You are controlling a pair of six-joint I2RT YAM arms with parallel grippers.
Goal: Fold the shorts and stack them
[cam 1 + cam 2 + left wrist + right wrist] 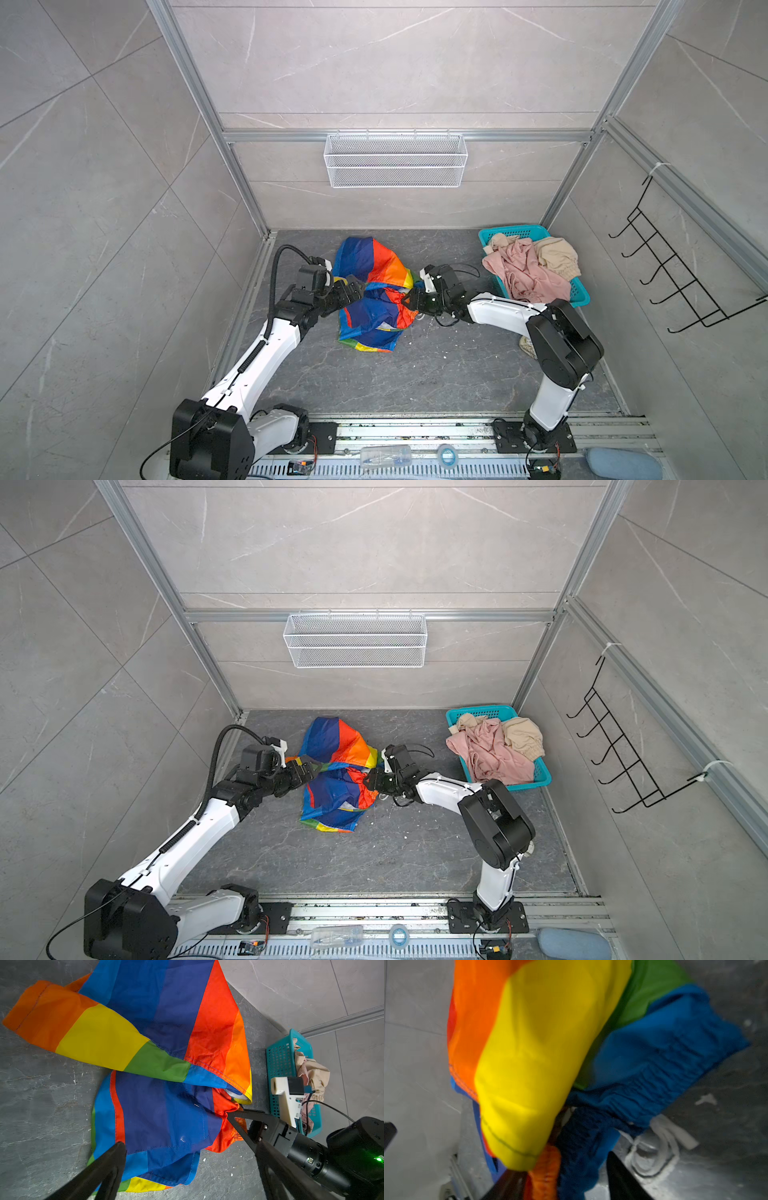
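Right claw (230, 1116) closing on rainbow shorts (158, 1109) (orange waistband)

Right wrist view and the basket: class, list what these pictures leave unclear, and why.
- Right gripper: the right wrist view is blurred and the rainbow shorts fill it, so its grip cannot be told.
- Pink shorts and beige shorts: bunched in the teal basket, lower parts hidden in both top views.
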